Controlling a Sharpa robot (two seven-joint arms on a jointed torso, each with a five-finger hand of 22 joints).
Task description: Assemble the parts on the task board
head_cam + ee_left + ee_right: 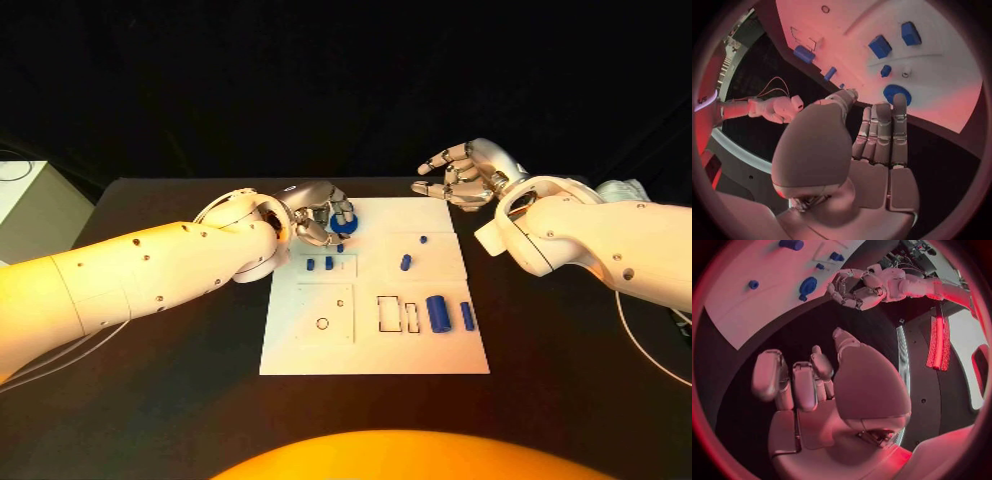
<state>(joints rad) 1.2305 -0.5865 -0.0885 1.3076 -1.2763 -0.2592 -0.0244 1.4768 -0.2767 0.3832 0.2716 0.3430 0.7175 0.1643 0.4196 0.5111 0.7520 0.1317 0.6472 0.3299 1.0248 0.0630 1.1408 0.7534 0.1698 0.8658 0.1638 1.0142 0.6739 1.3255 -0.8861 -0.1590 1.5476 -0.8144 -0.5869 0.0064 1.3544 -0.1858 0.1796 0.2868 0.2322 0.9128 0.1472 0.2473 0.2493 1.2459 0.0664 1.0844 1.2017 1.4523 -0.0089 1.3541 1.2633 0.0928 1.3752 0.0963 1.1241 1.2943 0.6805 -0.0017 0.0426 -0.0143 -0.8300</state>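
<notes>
- Task board [372, 355] lies mid-table; most blue parts look unplaced, so I judge the assembly to be at an early stage.
- Loose on the board: a large blue cylinder [437, 313] with a slimmer blue bar [467, 316] just beside it, near two outlined rectangular recesses [391, 313]; a small blue peg [405, 263] mid-board; two short blue blocks [319, 264] near the left hand.
- Round blue disc [345, 224] sits at the board's far left corner, by the left hand [315, 214].
- Head view: left fingers curl around the disc; contact cannot be confirmed there.
- Left wrist view: left hand [879, 135] has fingers straight and together, tips just short of the disc [897, 93], nothing held. Hand reads as open.
- Right hand [459, 175] hovers off the board's far right corner, fingers loosely curled, holding nothing; right wrist view [811, 385] confirms an empty palm.
- Remaining: probably every loose part still needs seating.
</notes>
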